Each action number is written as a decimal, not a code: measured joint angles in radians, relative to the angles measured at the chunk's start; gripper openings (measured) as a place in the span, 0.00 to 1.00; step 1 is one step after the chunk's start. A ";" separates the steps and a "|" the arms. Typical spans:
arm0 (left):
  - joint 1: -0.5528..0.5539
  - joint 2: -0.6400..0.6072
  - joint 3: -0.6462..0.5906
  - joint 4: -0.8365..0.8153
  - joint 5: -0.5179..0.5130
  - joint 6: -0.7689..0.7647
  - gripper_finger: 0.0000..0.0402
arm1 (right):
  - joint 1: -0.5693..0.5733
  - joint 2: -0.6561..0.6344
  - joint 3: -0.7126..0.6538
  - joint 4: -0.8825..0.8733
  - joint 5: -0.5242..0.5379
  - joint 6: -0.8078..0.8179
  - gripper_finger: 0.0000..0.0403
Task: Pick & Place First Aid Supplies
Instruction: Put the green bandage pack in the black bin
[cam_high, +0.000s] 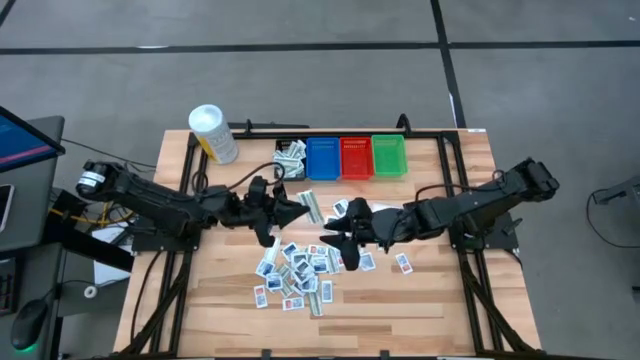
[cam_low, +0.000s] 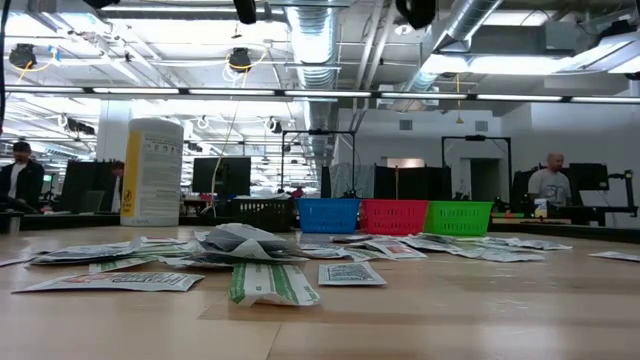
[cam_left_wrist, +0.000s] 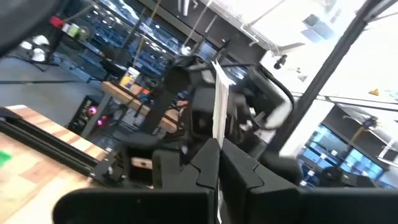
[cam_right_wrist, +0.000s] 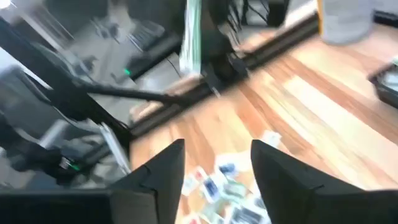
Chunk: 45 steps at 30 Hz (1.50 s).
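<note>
Wooden worktop (cam_high: 430, 300) first: your packets (cam_high: 295, 275) lie in a loose heap at its middle, toward the near edge, with a few strays on the right side of the heap. Along the far edge sit the black bin (cam_high: 290, 160), the blue bin (cam_high: 323, 158), the red bin (cam_high: 356, 157) and the green bin (cam_high: 389, 156) in a row, and the white tub (cam_high: 213, 134) stands at the far-left corner.

Your two arms meet nose to nose above the far side of the heap. The left hand (cam_left_wrist: 219, 158) has its fingers pinched tight on one long green-and-white packet (cam_left_wrist: 219, 106), which stands on edge straight out of the fingertips. The right hand (cam_right_wrist: 216, 163) faces it with fingers parted and nothing between them.

That held packet (cam_right_wrist: 190, 37) lies just ahead of your right hand, its long axis square across the line joining the hands. By my reading, carrying it to a bin falls to the left arm; the bins lie straight beyond it toward the far edge.
</note>
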<state>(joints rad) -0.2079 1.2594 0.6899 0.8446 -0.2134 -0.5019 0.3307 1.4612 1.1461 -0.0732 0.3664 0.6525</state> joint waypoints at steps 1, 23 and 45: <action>0.010 0.000 0.000 -0.005 0.000 -0.002 0.01 | -0.001 0.000 0.000 -0.031 0.000 0.001 0.47; 0.545 0.000 0.000 -0.390 0.364 -0.264 0.01 | -0.178 0.000 -0.013 -0.477 0.001 -0.150 0.48; 0.962 0.272 0.000 -0.480 0.519 -0.157 0.01 | -0.486 0.165 -0.012 -0.278 -0.093 -0.465 0.47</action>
<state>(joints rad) 0.7542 1.5318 0.6900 0.3647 0.3058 -0.6592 -0.1554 1.6262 1.1339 -0.3511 0.2737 0.1873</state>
